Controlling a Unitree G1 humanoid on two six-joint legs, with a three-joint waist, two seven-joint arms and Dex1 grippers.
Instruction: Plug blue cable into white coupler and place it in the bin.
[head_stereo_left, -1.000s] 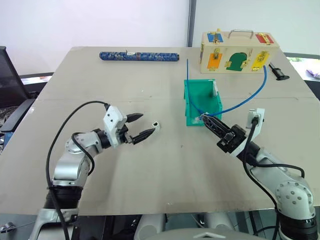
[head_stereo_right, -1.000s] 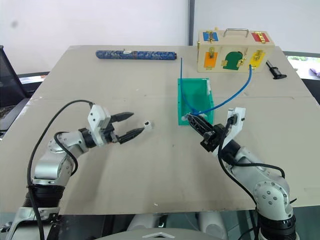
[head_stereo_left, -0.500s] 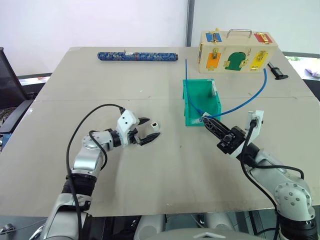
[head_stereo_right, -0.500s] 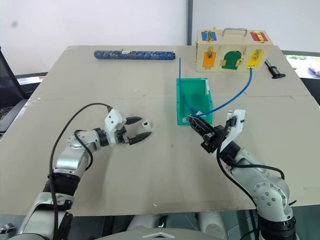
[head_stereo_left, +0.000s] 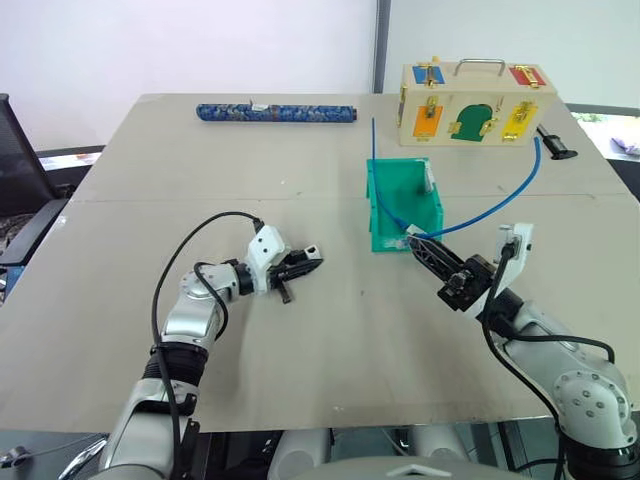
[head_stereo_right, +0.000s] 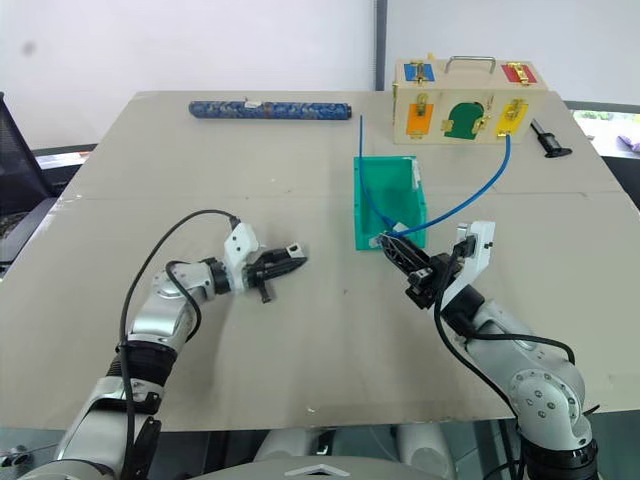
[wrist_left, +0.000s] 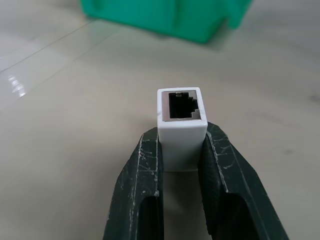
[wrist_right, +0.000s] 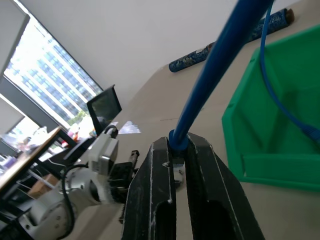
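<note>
Clamping the white coupler (wrist_left: 181, 125) on the table (head_stereo_left: 340, 340), the left gripper's (wrist_left: 181, 165) fingers leave its dark socket clear and facing outward for the plug; the right gripper (wrist_right: 181, 150) pinches the blue cable (wrist_right: 215, 75) just behind its plug, near the teal bin (head_stereo_left: 385, 205), ready for mating

A beige table (head_stereo_left: 330, 330) stands before a white wall (head_stereo_left: 200, 45), with bright windows (wrist_right: 45, 80) beyond.

No legible text, labels or numbers anywhere.
</note>
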